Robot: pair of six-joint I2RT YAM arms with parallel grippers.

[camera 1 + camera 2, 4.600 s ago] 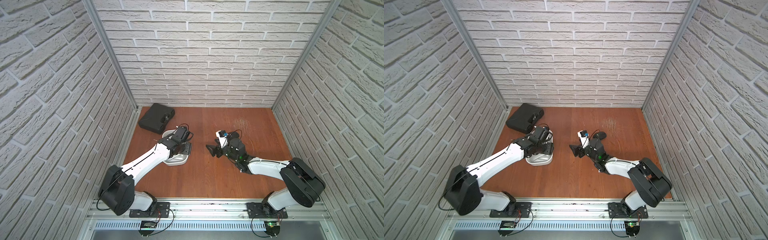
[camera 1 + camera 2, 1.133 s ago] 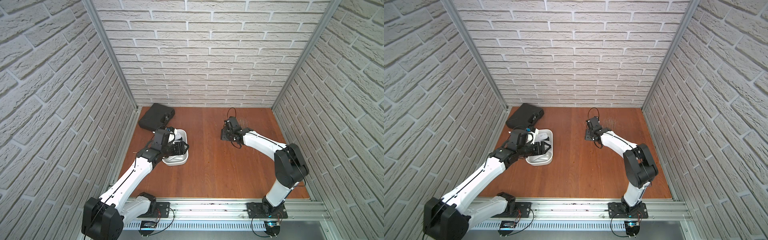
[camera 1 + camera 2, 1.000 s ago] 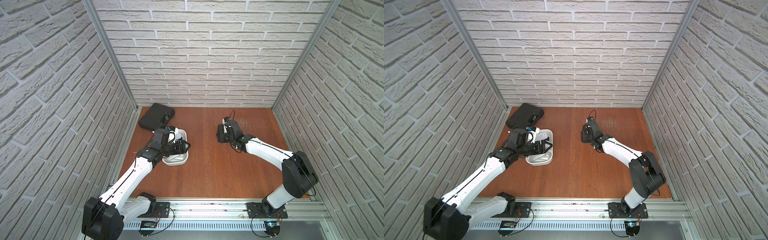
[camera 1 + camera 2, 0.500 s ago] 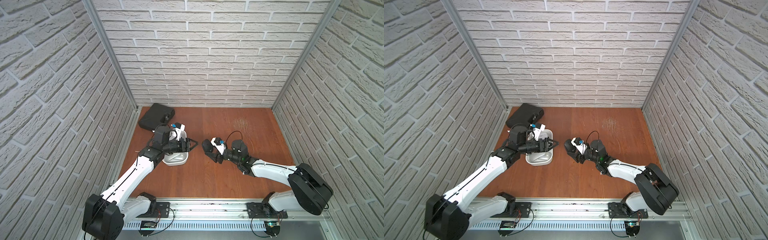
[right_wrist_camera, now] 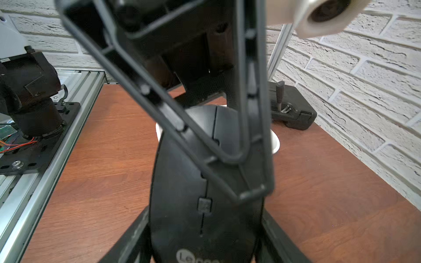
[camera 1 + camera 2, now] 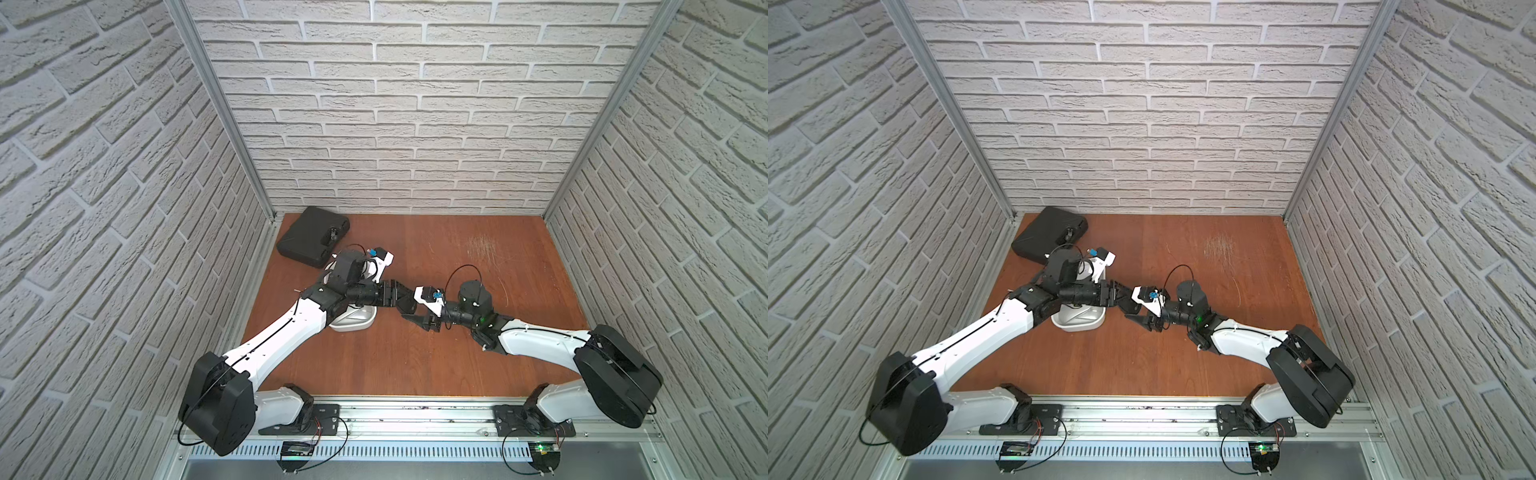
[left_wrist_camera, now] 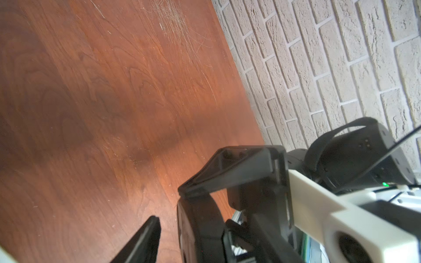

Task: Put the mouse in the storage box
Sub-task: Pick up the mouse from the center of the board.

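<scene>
The black mouse (image 5: 193,205) is held above the wooden table, with my right gripper (image 5: 205,239) shut on its sides. My left gripper (image 6: 400,297) has come in from the left and meets the right gripper (image 6: 415,311) just right of the storage box (image 6: 353,326). The left gripper is open, with the mouse (image 7: 198,227) between its jaws. One left finger (image 5: 250,136) lies over the mouse's top. The other left finger (image 7: 149,236) stands off it with wood showing in the gap. The white storage box (image 6: 1079,322) is partly hidden under the left arm.
A flat black case (image 6: 309,241) with a latch lies at the back left corner, behind the box. Brick-patterned walls close in three sides. An aluminium rail (image 6: 415,409) with the arm bases runs along the front edge.
The right arm moved the mouse a little toward the front and the left. The left gripper reached out to it, and its jaws narrowed round the mouse.
</scene>
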